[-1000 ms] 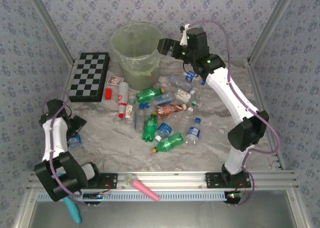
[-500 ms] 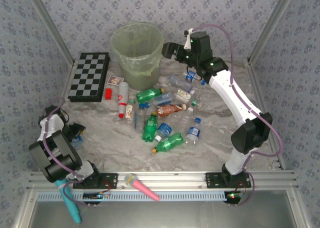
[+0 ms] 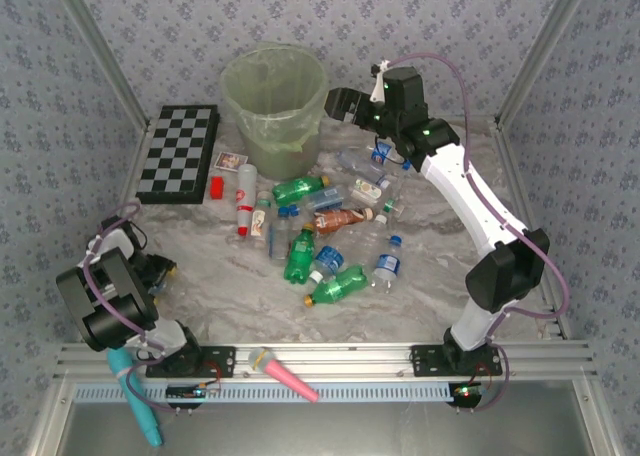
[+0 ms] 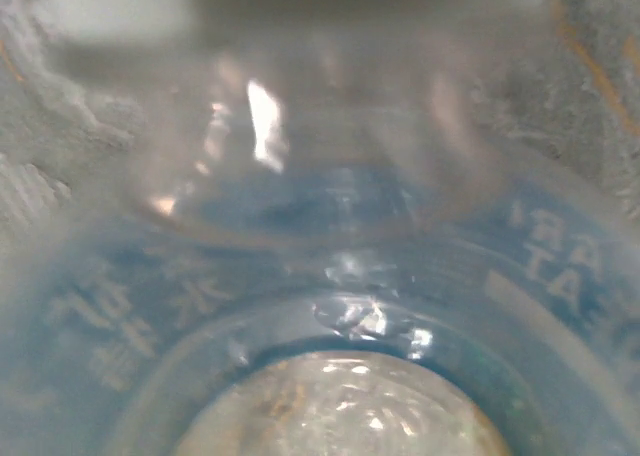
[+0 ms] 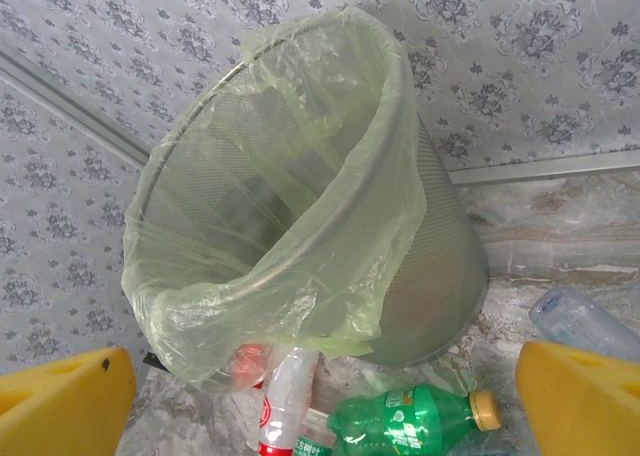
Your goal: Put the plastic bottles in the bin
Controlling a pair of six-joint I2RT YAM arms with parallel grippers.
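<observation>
Wallpapered walls close three sides of the marbled table [image 3: 215, 296]. The bin [image 3: 270, 141] stands at the far edge, mid-left, with the chessboard [image 3: 180, 154] just beside it on the left. My right pincer [image 3: 338, 104] hangs just right of the bin's rim, released, its yellow fingers [image 5: 60, 401] spread wide. The plastic bottles [image 3: 300, 258] lie strewn from the bin's foot across mid-table. Bare table separates them from my left pincer [image 3: 156, 270] by the left edge. A clear blue-labelled bottle [image 4: 330, 276] sits right against its camera, and I cannot tell its grip.
</observation>
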